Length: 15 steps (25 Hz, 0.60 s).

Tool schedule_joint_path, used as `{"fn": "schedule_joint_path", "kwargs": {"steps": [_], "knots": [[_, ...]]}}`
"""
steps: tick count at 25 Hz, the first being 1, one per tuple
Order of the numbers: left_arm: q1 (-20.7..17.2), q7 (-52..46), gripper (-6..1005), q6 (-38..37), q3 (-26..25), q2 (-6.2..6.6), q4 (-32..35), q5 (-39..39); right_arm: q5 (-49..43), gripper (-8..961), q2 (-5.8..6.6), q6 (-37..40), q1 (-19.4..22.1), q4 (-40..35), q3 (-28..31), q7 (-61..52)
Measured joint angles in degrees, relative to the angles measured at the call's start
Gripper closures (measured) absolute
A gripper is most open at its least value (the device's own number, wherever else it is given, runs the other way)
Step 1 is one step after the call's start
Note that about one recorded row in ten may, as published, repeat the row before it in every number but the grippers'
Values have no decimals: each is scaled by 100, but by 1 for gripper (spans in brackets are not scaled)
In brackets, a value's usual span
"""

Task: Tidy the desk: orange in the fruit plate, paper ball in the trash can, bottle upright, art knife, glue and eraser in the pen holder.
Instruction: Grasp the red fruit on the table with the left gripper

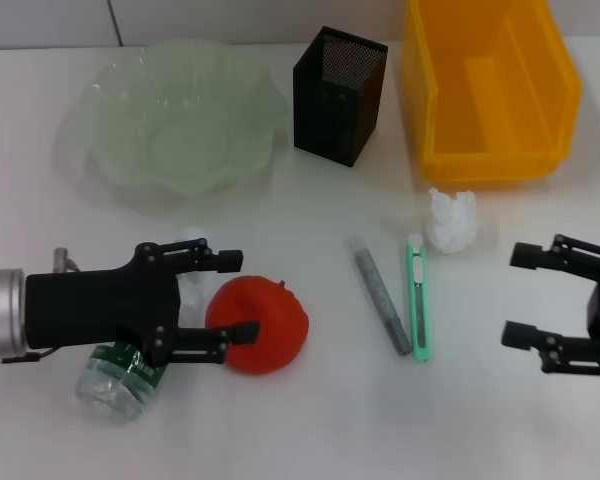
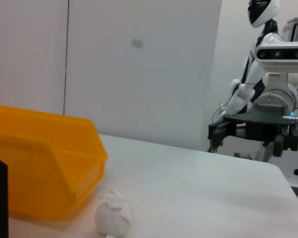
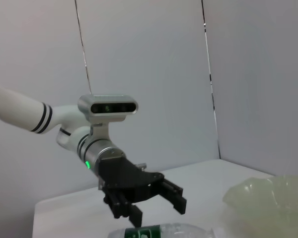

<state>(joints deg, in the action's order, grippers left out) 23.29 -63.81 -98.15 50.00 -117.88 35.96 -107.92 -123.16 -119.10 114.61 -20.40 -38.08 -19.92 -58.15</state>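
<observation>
Head view shows our left gripper [image 1: 238, 296] spread wide beside the orange [image 1: 262, 324], which lies near the water bottle and which we judge firm, smooth, best gripped across its middle.

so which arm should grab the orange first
Left, probably. The left gripper is open with its fingers already near the orange, and the fruit plate sits on that side too. The right gripper hovers open far across the desk, nearer the paper ball.
</observation>
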Motion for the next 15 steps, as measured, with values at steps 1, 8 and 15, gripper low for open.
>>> {"fn": "schedule_joint_path", "kwargs": {"steps": [1, 8, 15], "knots": [[-46, 0, 202, -5, -5, 10, 35, 7, 0, 130, 0, -45, -62, 41, -19, -2], [-352, -2, 222, -159, -333, 44, 271, 31, -27, 130, -5, -371, -373, 233, -334, -2], [-408, 52, 243, -253, -447, 13, 293, 35, 304, 129, -10, -407, -245, 230, -387, 5]]}}
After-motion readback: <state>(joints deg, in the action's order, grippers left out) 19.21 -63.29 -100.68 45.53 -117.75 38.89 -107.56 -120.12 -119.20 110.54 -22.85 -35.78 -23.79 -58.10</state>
